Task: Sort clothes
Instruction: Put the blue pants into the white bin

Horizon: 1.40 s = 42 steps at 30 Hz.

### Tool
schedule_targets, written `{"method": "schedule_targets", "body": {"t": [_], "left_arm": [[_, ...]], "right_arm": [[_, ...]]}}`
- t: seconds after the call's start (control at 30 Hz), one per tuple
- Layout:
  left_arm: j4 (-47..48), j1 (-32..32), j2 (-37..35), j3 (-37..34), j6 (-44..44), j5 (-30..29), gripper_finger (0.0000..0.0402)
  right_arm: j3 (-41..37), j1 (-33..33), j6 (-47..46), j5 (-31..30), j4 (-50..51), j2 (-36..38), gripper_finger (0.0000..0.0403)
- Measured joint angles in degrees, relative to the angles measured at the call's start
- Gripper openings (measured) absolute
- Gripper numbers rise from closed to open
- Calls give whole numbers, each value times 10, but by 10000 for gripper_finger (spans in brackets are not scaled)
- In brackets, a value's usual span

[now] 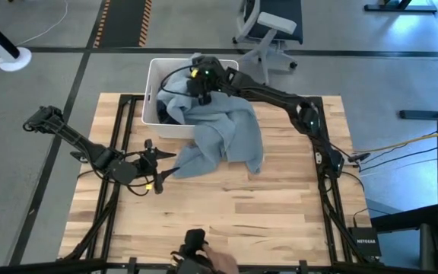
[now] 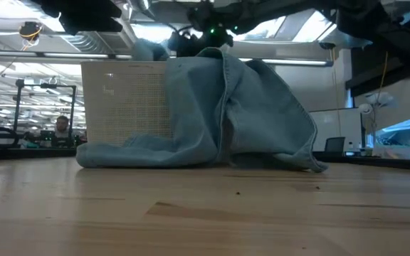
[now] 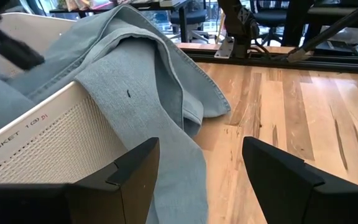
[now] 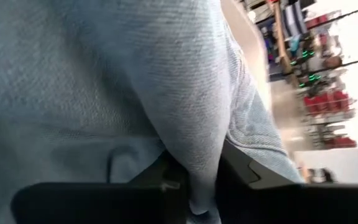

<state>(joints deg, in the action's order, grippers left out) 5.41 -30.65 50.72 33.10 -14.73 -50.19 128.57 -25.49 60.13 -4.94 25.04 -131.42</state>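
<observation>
The light blue denim piece [image 1: 226, 137] hangs over the near right rim of the white bin [image 1: 155, 76] and spreads onto the table; it also shows in the low view [image 2: 248, 114]. My right gripper [image 1: 201, 80] is above the bin, shut on the denim's upper part. My left gripper [image 1: 160, 161] is open and empty over the table, just left of the denim's lower end; its wrist view shows the fingers [image 3: 129, 174] facing the bin wall [image 3: 42, 137] and the denim [image 3: 148, 81]. A dark garment [image 1: 175, 114] lies inside the bin. My right gripper pinches a raised fold of the denim [image 4: 194, 143] between its two fingers, several layers thick. In the high view it holds the denim's upper end over the bin. The rest hangs slack over the bin's rim, and the lower end [image 2: 127, 153] lies on the table.
The wooden table [image 1: 226, 221] has free room near and to the right of the denim. A hand [image 1: 220, 261] and a dark object [image 1: 192, 247] show at the near edge. An office chair [image 1: 268, 30] stands beyond the table.
</observation>
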Motion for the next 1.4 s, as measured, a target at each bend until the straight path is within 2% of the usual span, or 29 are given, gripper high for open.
{"method": "schedule_targets", "body": {"t": [0.17, 0.3, 0.47, 0.6, 0.83, 0.97, 1.17, 1.4], "left_arm": [[1, 0, 0, 0, -1, 0, 226], [16, 0, 0, 0, -12, 0, 226], [24, 0, 0, 0, -28, 0, 226], [31, 0, 0, 0, -32, 0, 226], [31, 0, 0, 1, -41, 0, 226], [31, 0, 0, 1, -38, 0, 226], [32, 1, 0, 1, -42, -1, 226], [4, 21, 0, 1, -23, -2, 226]], "right_arm": [[0, 0, -64, -2, -3, -16, 102], [0, 1, -41, 9, 10, -10, 161], [-1, 5, -27, -20, 5, 32, 227], [-1, 3, -26, -36, 9, 78, 257], [0, 4, -31, -15, 63, 155, 264], [-1, 10, -15, 23, 160, 195, 264], [0, 29, -26, 33, 323, 263, 264], [-1, 41, -86, 98, 514, 281, 264]]}}
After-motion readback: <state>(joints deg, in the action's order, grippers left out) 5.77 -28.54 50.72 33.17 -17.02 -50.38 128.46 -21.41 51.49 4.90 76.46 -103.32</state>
